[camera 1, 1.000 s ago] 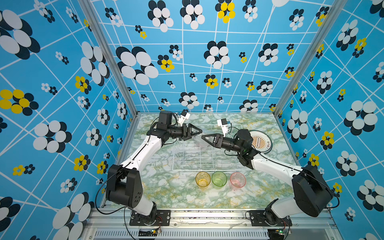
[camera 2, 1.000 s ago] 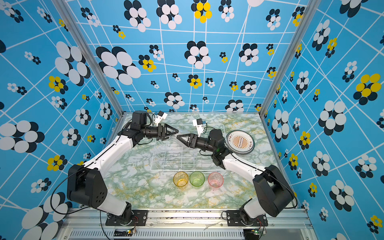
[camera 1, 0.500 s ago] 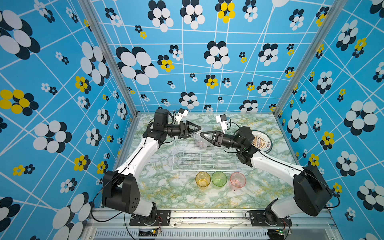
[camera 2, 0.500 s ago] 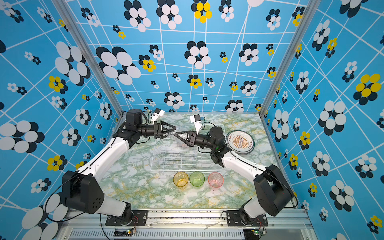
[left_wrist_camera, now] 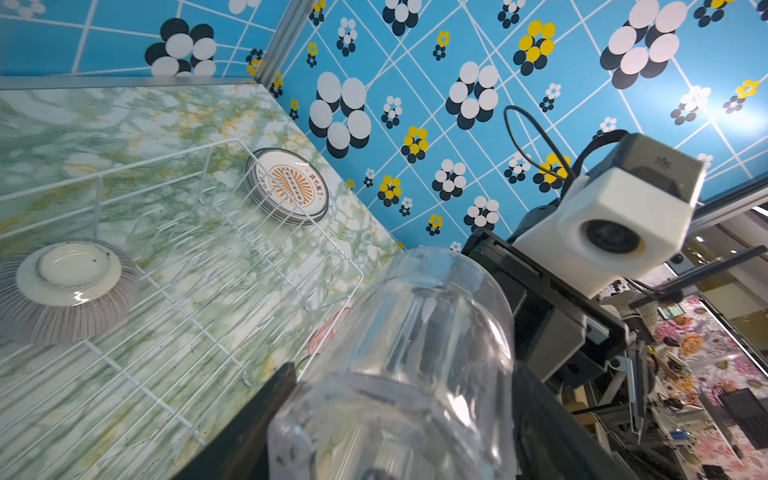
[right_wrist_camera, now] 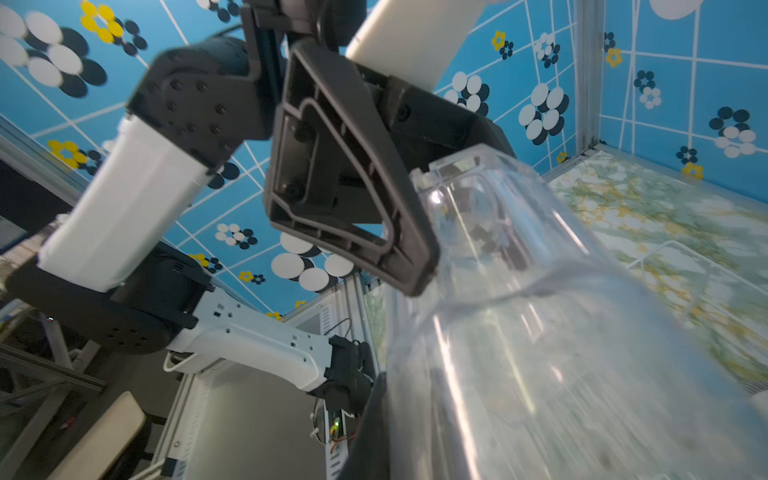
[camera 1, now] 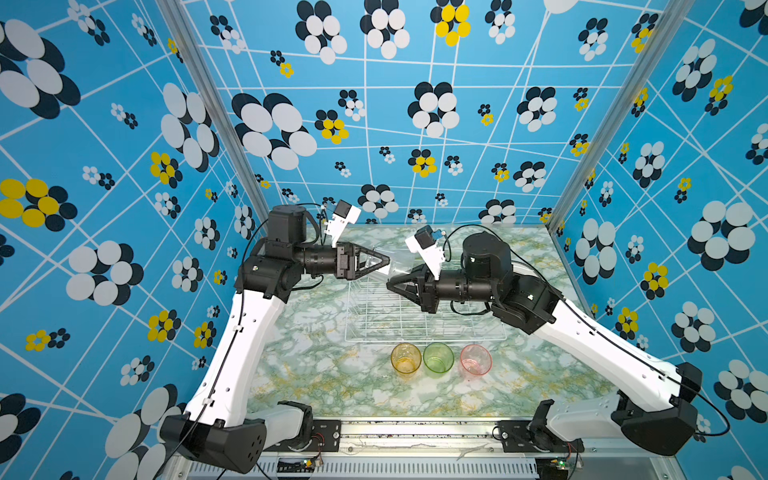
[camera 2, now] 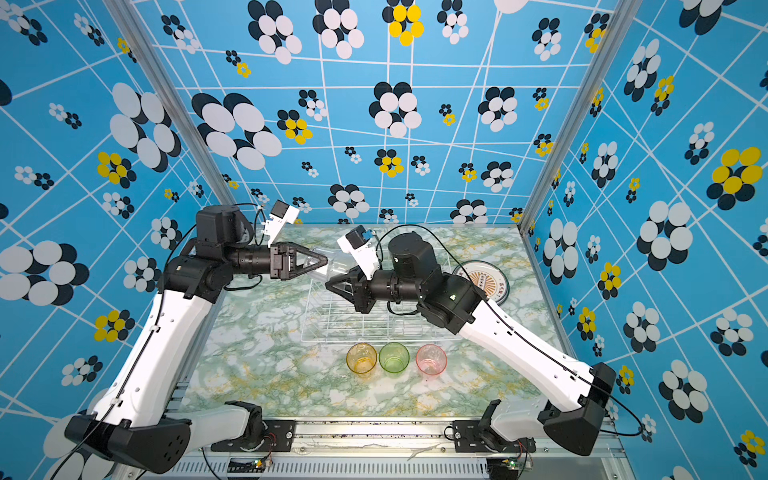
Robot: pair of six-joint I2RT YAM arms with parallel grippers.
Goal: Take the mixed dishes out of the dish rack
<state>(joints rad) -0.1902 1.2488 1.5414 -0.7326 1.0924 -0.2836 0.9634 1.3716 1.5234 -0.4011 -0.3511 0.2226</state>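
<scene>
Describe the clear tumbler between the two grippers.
The clear tumbler is colourless see-through plastic or glass, faceted near the base, empty. It lies tipped on its side in the air above the dish rack, clamped in the left gripper. The right gripper sits right at it; whether it grips is unclear.

Chinese characters on printed plate (left_wrist_camera: 286, 187), illegible.

White arm links (camera 1: 249, 332), black joints (camera 1: 266, 274) — black cables (left_wrist_camera: 509, 131), triangular black fingers (right_wrist_camera: 332, 174).
</scene>
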